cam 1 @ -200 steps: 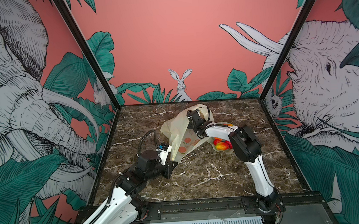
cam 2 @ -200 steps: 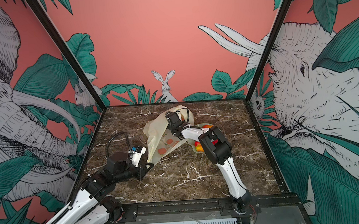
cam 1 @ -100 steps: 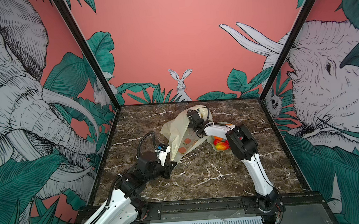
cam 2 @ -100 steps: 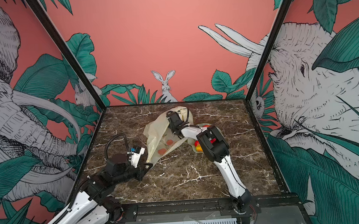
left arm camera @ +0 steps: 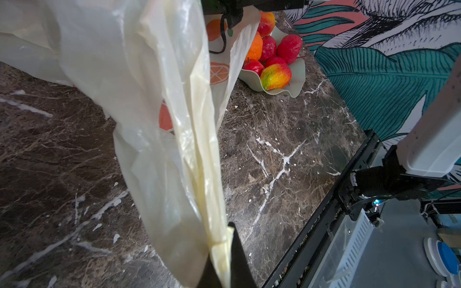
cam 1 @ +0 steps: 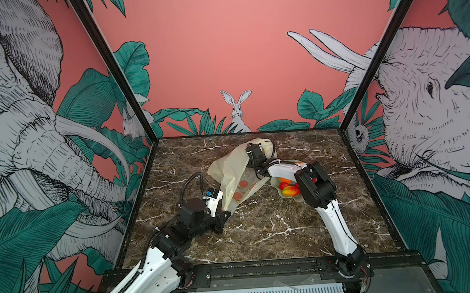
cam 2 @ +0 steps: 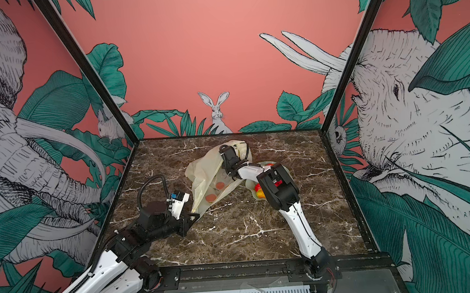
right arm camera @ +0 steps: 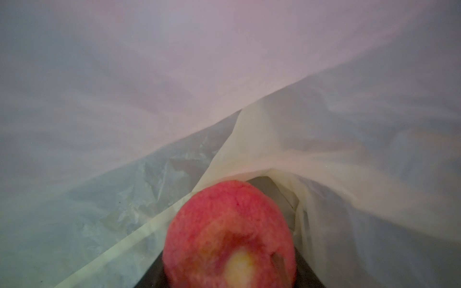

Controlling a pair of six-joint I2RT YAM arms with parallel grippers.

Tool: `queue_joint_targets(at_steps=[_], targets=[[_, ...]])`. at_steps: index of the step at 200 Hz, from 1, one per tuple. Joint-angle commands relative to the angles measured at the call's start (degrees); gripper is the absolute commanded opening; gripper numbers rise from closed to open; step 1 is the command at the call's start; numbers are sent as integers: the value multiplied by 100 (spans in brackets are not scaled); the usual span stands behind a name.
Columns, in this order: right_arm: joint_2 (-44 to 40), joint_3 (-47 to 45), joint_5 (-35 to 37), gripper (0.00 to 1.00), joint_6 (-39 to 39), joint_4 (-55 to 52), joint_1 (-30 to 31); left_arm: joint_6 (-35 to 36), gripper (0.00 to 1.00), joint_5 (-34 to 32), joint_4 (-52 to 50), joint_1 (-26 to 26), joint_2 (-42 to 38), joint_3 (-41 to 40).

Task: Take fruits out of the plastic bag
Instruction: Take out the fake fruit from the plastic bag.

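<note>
The pale-yellow plastic bag [cam 1: 230,170] [cam 2: 204,169] lies stretched across the middle of the marble table. My left gripper [cam 1: 225,210] [left arm camera: 222,249] is shut on the bag's near edge and holds it taut. My right arm reaches into the bag's far opening, so the right gripper's tips are hidden in both top views. In the right wrist view, my right gripper [right arm camera: 229,219] is inside the bag, its dark jaws closed against a pinkish peach [right arm camera: 229,232]. Several other fruits [cam 1: 290,190] [left arm camera: 275,76] lie outside the bag in a dish.
The pale green wavy dish [cam 1: 276,182] [left arm camera: 296,74] stands just right of the bag, under my right arm's elbow. It holds an orange [left arm camera: 255,47], red fruits [left arm camera: 289,48] and a red-yellow one. Black frame rails border the table's front.
My right arm has pushed a little deeper into the bag. The left gripper keeps its hold on the bag's edge in about the same place.
</note>
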Motion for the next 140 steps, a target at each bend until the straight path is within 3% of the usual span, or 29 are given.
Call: queue_joint_targets(at_steps=[1, 30, 55, 93, 140], targets=[[-246, -170, -232, 37, 131, 346, -295, -47, 0, -115, -480, -67, -72, -65], [-601, -559, -653, 37, -134, 611, -266, -49, 0, -473, -442, -69, -70, 11], [-939, -902, -1441, 37, -341, 862, -253, -27, 0, -873, -279, -70, 19, 127], [-1334, -1332, -2626, 37, -665, 890, -122, 229, 0, -1423, 39, -67, 656, 483], [-1747, -1669, -3339, 38, -1092, 867, 181, 82, 0, -2057, 430, -70, 1471, 989]])
